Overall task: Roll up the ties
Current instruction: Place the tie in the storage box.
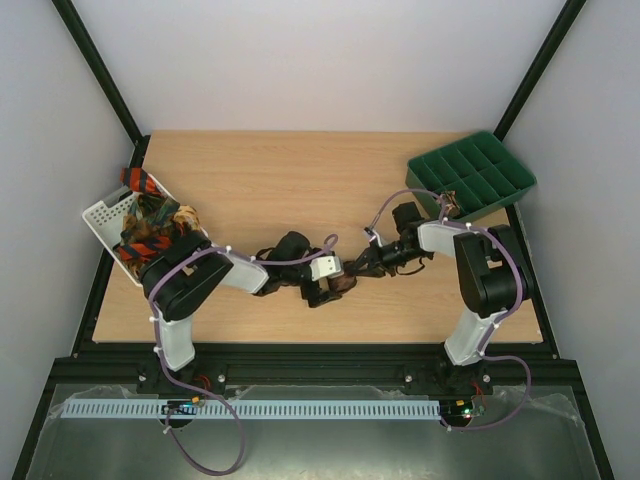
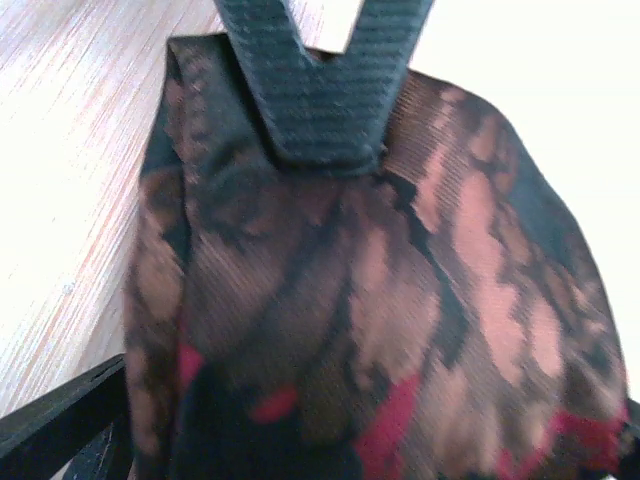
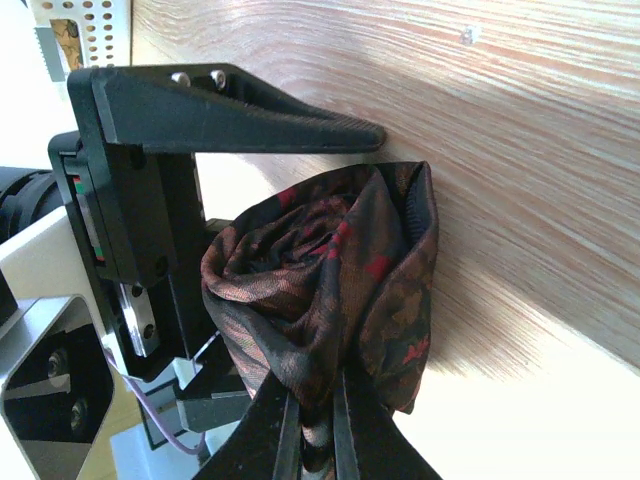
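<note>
A dark brown tie with reddish specks (image 3: 330, 270) is wound into a loose roll near the middle of the table (image 1: 340, 287). My right gripper (image 3: 318, 425) is shut on the roll's edge, fabric pinched between its two fingers; its black fingers (image 2: 320, 90) show at the top of the left wrist view. My left gripper (image 1: 322, 285) stands open around the roll. One of its fingers (image 3: 240, 115) runs above the roll and the other (image 3: 205, 405) sits below. The tie (image 2: 380, 300) fills the left wrist view. More ties (image 1: 155, 225), orange-and-black striped among them, are piled in the basket.
A white slotted basket (image 1: 103, 215) sits at the table's left edge. A green compartment tray (image 1: 475, 175) stands at the back right corner. Both arms meet near the front middle of the wooden table (image 1: 280, 180), cables looping over them.
</note>
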`<action>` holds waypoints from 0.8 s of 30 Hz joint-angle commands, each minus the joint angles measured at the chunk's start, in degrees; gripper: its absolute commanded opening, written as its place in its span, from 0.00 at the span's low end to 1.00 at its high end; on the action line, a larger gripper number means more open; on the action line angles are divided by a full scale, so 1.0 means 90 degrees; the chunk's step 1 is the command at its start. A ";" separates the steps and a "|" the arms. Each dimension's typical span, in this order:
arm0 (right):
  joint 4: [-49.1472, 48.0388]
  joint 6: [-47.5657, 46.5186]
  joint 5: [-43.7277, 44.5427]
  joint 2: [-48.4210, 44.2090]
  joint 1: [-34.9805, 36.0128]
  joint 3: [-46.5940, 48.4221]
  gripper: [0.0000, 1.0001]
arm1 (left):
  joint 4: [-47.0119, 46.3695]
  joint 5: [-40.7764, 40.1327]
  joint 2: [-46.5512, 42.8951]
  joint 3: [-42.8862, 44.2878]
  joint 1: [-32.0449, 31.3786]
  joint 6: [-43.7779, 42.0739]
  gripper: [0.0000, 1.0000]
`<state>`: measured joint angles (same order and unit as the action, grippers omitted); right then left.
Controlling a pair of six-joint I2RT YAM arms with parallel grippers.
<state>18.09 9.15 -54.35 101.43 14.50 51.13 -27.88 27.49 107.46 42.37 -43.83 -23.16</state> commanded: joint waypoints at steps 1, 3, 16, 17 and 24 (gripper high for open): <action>0.0376 -0.0184 0.0018 -0.0181 0.0095 -0.0039 0.01 | -0.0031 0.0044 0.0327 0.0118 -0.0045 -0.0044 0.99; 0.0379 -0.0184 0.0024 -0.0163 0.0102 -0.0017 0.01 | -0.0087 0.0022 0.0394 0.0136 -0.0100 -0.0096 0.99; 0.0631 -0.0301 0.0125 -0.0151 0.0125 0.0289 0.01 | 0.0169 0.0297 0.0079 0.0170 -0.0245 -0.0244 0.25; 0.0692 -0.0329 0.0146 -0.0156 0.0121 0.0330 0.01 | 0.0231 0.0300 0.0028 0.0176 -0.0255 -0.0257 0.21; 0.1326 -0.0773 0.0324 -0.0232 0.0075 0.0770 0.01 | 0.0620 0.0197 -0.0622 0.0174 -0.0217 -0.0046 0.99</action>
<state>24.18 6.33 -52.73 101.32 15.44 54.65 -25.26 28.25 107.04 44.91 -45.71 -24.38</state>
